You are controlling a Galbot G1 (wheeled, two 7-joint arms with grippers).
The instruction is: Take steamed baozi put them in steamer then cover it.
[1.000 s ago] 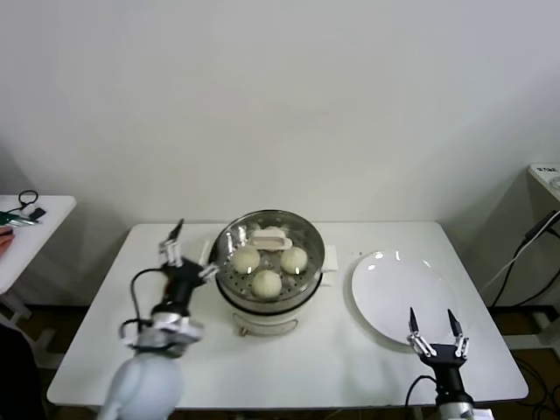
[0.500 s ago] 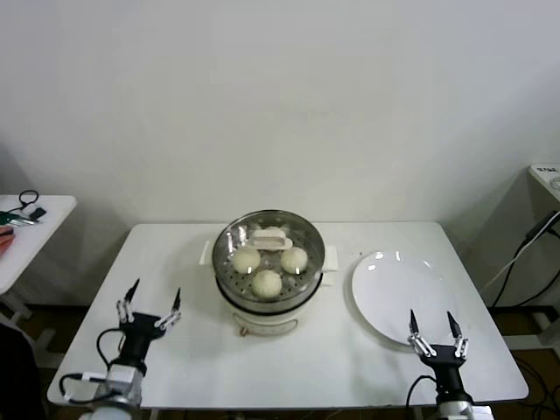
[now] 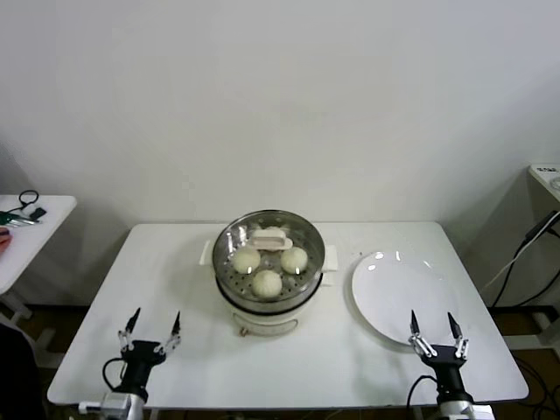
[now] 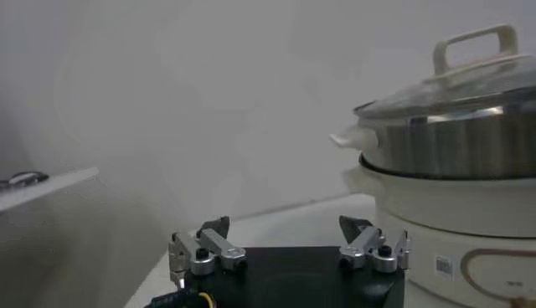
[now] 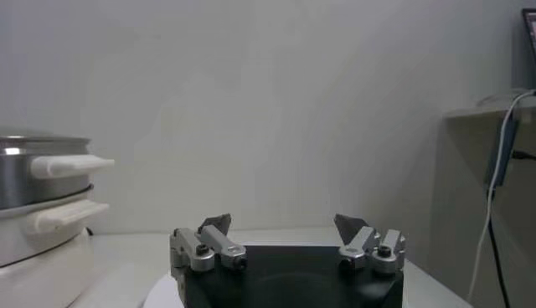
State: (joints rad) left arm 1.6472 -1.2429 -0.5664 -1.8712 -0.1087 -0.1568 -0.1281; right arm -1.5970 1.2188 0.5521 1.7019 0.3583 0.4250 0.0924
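With the cover [image 3: 270, 242] seated on the steamer [image 3: 269, 284] at mid-table and four steamed baozi [image 3: 267, 283] visible inside, the task is judged finished; left gripper [image 3: 151, 332] and right gripper [image 3: 434, 332] are parked at the near edge, jaws spread, nothing held

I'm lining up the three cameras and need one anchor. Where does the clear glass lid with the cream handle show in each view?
Head view: the round clear glass lid with a cream handle sits on the shiny steel steamer, table centre.
Left wrist view: upper right of the picture, lid on the pot.
Right wrist view: lid not discernible; only the pot's edge shows.
Shared landmark: the steamer.
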